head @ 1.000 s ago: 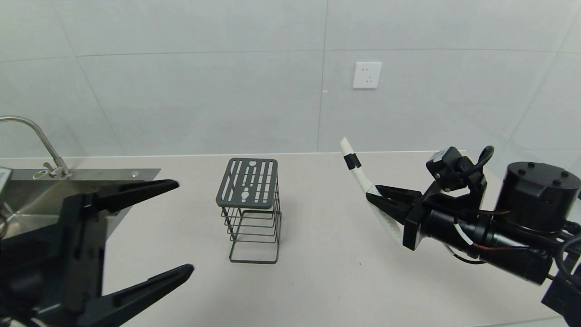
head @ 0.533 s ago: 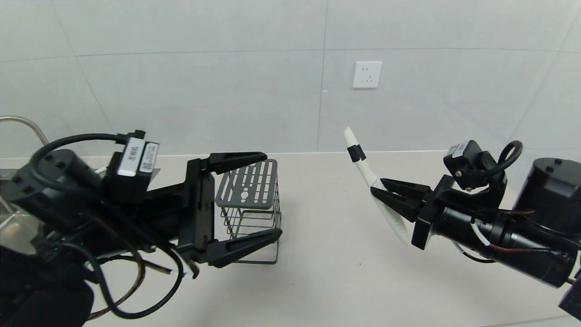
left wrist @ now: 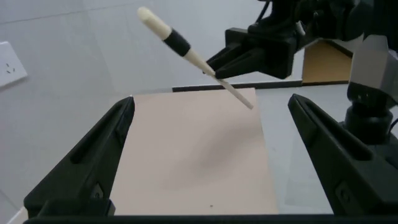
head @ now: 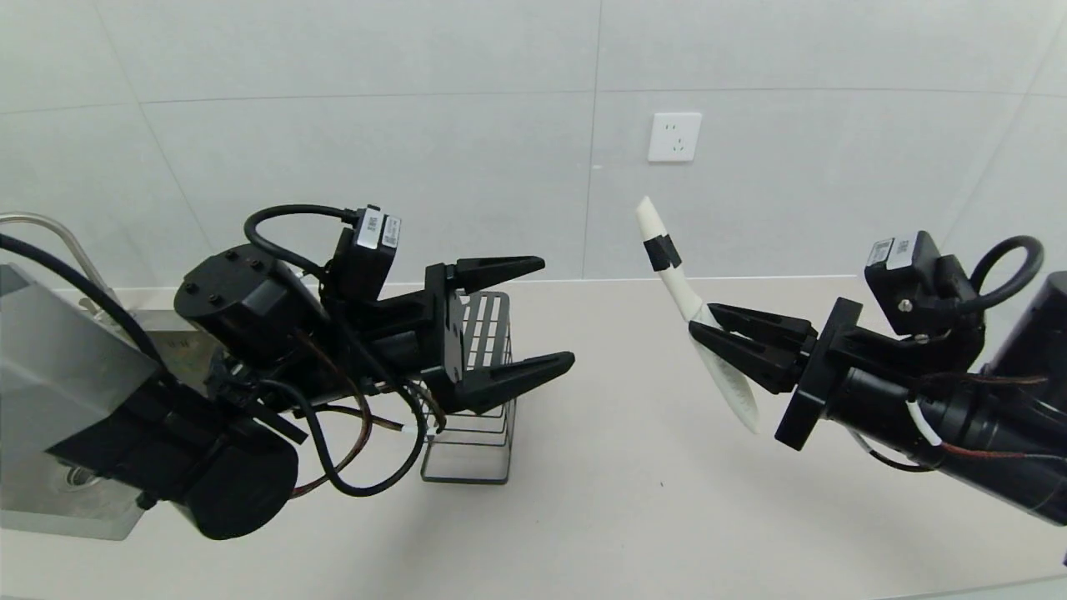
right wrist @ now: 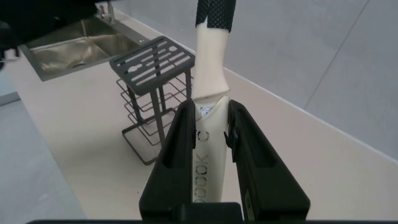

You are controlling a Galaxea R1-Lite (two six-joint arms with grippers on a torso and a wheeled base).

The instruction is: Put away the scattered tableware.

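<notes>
Wire rack [head: 469, 454] stands partly hidden behind the open left jaws. The right jaws grip a white utensil [head: 677, 279]; bare table [head: 617, 417] separates both.

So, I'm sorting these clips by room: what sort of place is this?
Most likely a kitchen counter: a steel sink set into a pale countertop, a wire cutlery rack standing on it, and a tiled wall with a socket behind.

Black arms [head: 250, 310], looped cables [head: 292, 207]
</notes>
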